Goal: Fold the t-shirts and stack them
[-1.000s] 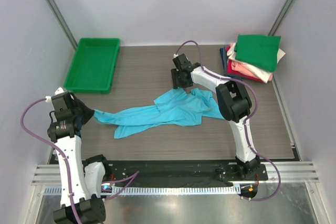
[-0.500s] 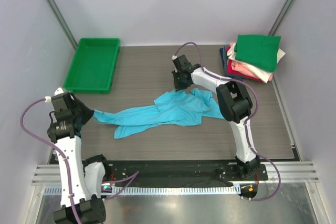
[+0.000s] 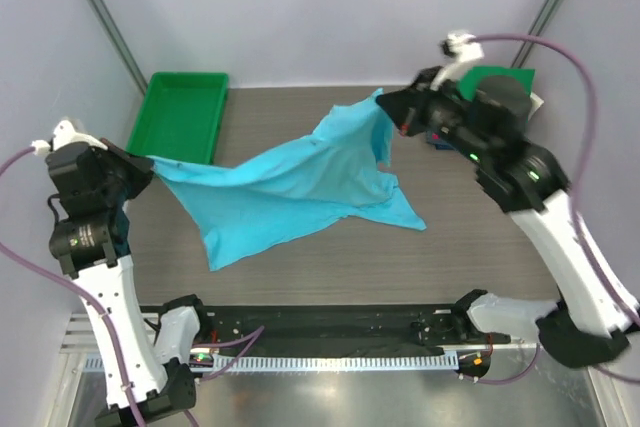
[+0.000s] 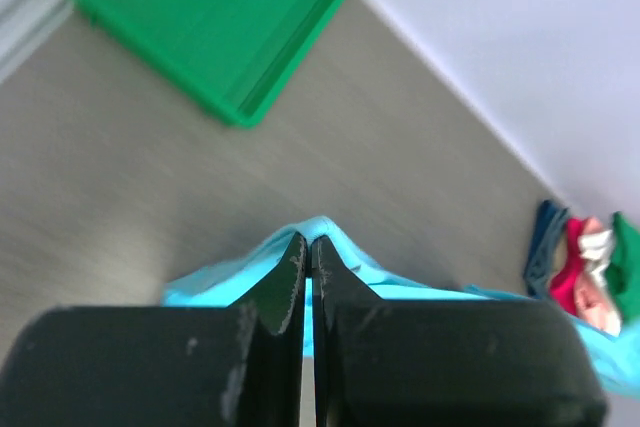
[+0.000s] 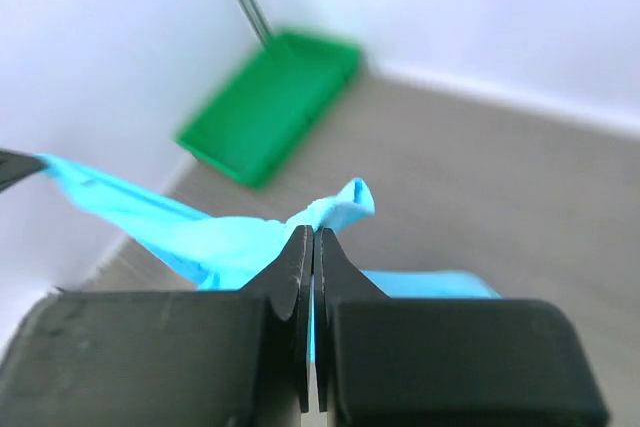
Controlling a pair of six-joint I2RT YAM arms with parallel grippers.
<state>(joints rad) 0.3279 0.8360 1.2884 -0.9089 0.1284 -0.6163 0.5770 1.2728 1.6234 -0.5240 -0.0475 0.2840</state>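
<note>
A turquoise t-shirt (image 3: 290,182) hangs stretched in the air between both arms, its lower part drooping toward the table. My left gripper (image 3: 150,160) is shut on its left edge (image 4: 322,230), raised at the left side. High at the back right, my right gripper (image 3: 385,107) is shut on the opposite edge (image 5: 345,202). A stack of folded t-shirts (image 3: 520,87), green on top, lies at the back right corner, mostly hidden behind the right arm; in the left wrist view the stack (image 4: 585,272) shows navy, red and pink edges.
A rigid green plastic tray (image 3: 180,122) sits at the back left of the wooden table (image 3: 480,257). Grey walls enclose the table on the left, back and right. The arm bases and a cable rail run along the near edge.
The right gripper closed on the turquoise t-shirt and swung up and to the back right. The left arm rose too, so the shirt lifted off the table and spread out between them.
</note>
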